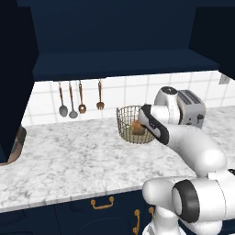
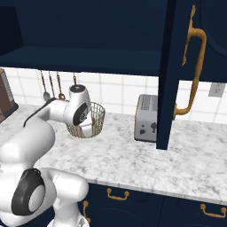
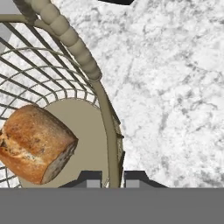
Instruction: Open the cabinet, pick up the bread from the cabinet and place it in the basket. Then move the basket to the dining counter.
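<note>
Two dark fingertips straddle the basket's rim wire, one inside and one outside — the gripper is clamped on that rim at the side nearest the arm. Within the basket lies the bread, resting on the round base just to one side of the pinch, its long axis slanting across the floor. Outside the rim spreads bare marble counter. From the base cameras the basket stands near the tiled wall, a toaster well to its right and hanging utensils behind. The open cabinet door hangs beyond the toaster; a lift likely clears everything, though the one-sided grip may let the basket tilt.
</note>
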Motion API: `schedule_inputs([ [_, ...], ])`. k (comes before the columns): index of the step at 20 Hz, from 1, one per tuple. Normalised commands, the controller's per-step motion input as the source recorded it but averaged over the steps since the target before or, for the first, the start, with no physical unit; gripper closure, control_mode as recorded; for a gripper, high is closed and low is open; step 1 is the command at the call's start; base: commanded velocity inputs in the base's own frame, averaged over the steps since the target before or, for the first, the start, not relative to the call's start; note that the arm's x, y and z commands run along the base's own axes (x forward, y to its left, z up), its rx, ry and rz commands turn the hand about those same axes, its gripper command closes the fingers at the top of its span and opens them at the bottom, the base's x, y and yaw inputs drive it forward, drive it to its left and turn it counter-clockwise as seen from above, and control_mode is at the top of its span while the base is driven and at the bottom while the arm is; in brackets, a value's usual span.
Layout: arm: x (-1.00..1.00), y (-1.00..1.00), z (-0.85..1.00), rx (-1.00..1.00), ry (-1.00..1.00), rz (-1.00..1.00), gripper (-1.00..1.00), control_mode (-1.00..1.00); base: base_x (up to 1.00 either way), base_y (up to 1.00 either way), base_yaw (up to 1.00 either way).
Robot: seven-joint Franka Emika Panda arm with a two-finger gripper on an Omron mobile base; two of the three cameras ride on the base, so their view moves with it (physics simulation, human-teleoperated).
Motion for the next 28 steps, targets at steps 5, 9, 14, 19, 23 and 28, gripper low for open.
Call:
schedule_inputs([
  [5,-0.73,-0.09,0.62,0.0,0.01,-0.19,1.0,-1.0,0.0,0.0,0.0],
  [9,-0.89,-0.01,0.53,0.0,0.04,-0.15,1.0,-1.0,0.0,0.0,0.0],
  [14,-0.59,-0.05,0.37,0.0,0.06,-0.05,1.0,-1.0,0.0,0.0,0.0],
  [19,-0.05,0.0,0.37,-0.03,0.06,-0.01,1.0,-1.0,0.0,0.0,0.0],
  [23,-0.05,0.0,0.26,-0.02,0.0,-0.01,1.0,-1.0,0.0,0.0,0.0],
  [28,-0.06,0.0,0.04,-0.01,0.0,0.0,1.0,1.0,-0.3,-0.02,0.0],
])
